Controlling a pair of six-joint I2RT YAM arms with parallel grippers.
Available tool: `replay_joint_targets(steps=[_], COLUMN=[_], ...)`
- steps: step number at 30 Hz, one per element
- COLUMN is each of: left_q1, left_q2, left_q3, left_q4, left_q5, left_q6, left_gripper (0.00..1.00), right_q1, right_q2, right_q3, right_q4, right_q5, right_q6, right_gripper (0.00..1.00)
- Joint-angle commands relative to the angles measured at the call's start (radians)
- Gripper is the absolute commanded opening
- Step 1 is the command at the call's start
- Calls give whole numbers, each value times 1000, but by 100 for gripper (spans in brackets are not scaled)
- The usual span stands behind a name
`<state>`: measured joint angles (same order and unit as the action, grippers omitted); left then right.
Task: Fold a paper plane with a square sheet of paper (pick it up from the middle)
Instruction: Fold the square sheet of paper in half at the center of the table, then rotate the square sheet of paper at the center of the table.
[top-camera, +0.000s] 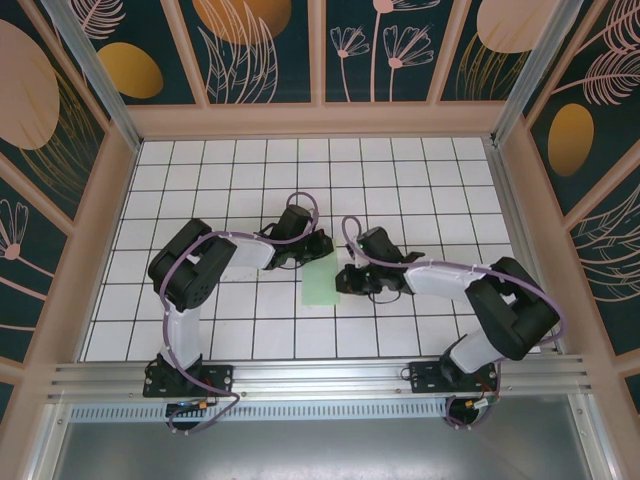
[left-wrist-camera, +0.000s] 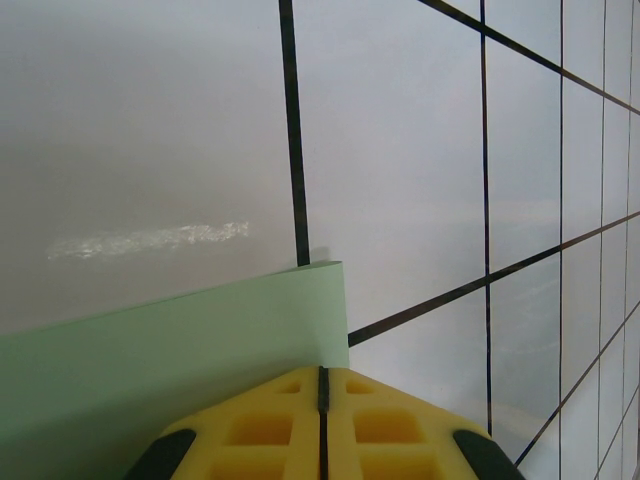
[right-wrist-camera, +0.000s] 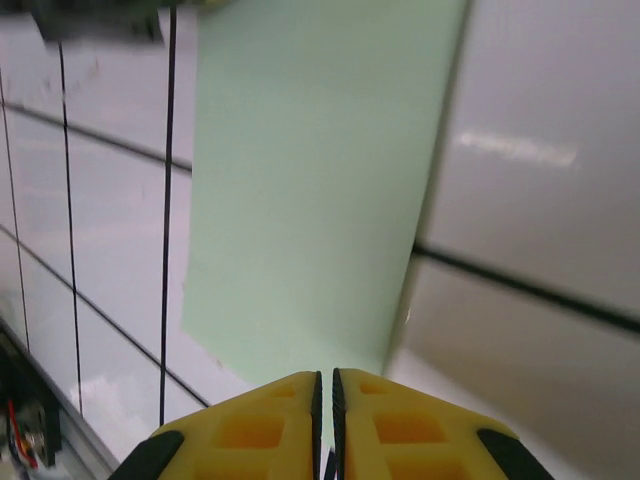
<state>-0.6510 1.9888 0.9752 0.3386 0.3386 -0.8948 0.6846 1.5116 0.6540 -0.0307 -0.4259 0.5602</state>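
Left gripper was shut at an edge of the paper and right gripper was part open near it; uneven pulling could tear or skew it.

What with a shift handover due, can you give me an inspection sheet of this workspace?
Surface: white gridded table, some glare.
Job's things: pale green paper lying between the two arms' tips; no plane shape yet.
Clutter: nothing seen.
Grippers: left gripper jaws shut at a paper edge, grip on it unclear; right gripper jaws part open near a paper edge.
Cables: purple cables looped along both arms.
Surroundings: leaf-patterned walls, metal rail at the near edge.
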Motion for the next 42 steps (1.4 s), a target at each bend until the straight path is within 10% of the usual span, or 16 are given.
replay_joint_targets(steps=[1,16,32,42], left_q1=[12,12,11,13], left_q2=[53,62,42,-146], left_q3=[-35,-24,-28,-10], left_q4=[-107,-118,-92,-61], left_q5=[-99,-102,-100,-65], left_q6=[13,8,14,20], left_gripper=[10,10,10,19], right_q1=[-31,-8,28,-131], right_q2=[73,207,-94,-163], right_q3=[63,96,-103,-37], right_q4=[43,38,-21,31], right_q5=[31,-59,-73,53], right_q6=[2,-48,-57,19], right_gripper=[14,13,14,19])
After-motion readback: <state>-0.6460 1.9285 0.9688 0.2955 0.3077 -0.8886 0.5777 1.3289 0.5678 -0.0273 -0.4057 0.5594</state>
